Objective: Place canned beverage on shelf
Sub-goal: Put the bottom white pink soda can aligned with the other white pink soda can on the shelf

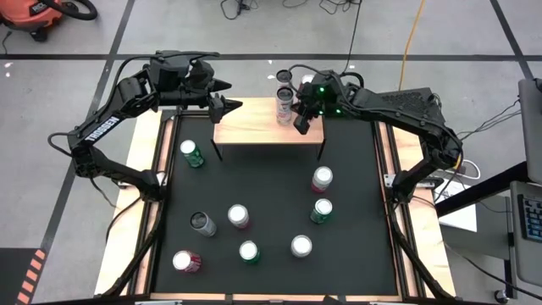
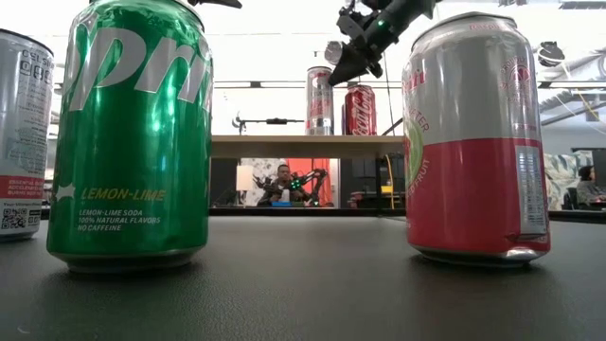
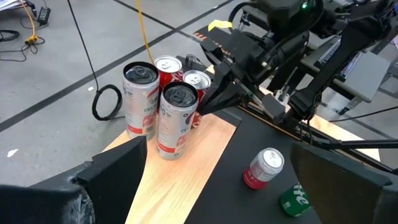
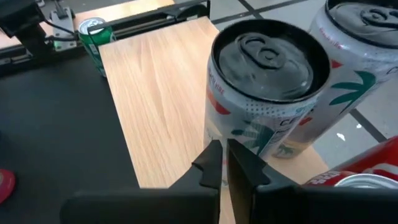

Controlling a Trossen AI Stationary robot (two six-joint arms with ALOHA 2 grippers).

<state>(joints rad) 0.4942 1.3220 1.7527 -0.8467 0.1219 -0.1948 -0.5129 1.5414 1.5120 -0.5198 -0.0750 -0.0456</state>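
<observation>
The shelf (image 1: 269,123), a low wood-topped stand, sits at the table's far middle. Several cans cluster on its far right corner: two tall silver ones (image 3: 177,121) (image 3: 140,99) and two red ones (image 3: 166,65) (image 3: 198,81). My right gripper (image 4: 224,163) is shut with nothing between its fingers. It slants down over the shelf's right part, with its tips right at the side of the nearer tall silver can (image 4: 267,81). My left gripper (image 1: 233,106) hangs open above the shelf's far left corner, holding nothing. My right gripper points its shut fingertips (image 3: 204,107) at the side wall of the nearer tall silver can, slanting down from the table's right. Whether the tips touch the can I cannot tell. The can stands upright on the shelf.
Several more cans stand on the black table (image 1: 271,191) in front of the shelf, among them a green one (image 1: 191,153) at the left, a red-and-silver one (image 1: 322,179) and a green one (image 1: 321,210) at the right. The shelf's left and middle are bare wood.
</observation>
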